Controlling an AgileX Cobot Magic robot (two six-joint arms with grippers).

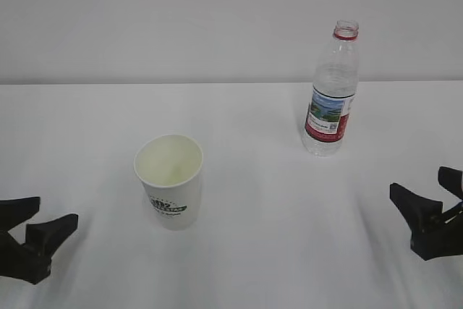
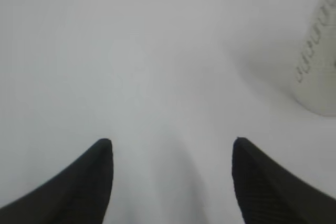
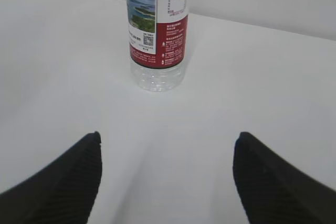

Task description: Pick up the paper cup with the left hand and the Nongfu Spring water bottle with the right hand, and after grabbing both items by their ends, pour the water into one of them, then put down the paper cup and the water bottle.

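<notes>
Two grippers, both spread and empty, rest low at the near edge of the white table (image 1: 239,251). My left gripper (image 1: 45,231) sits well left of the paper cup (image 1: 169,182), which stands upright near the middle, mouth up. My right gripper (image 1: 427,197) faces the capless water bottle (image 1: 333,92), upright at the far right. To do the reach well, I would bring each hand in level, centre the fingers on the body, and close gently: the thin cup may crush, and the open bottle could tip. Nothing else stands on the table; both paths look free.
</notes>
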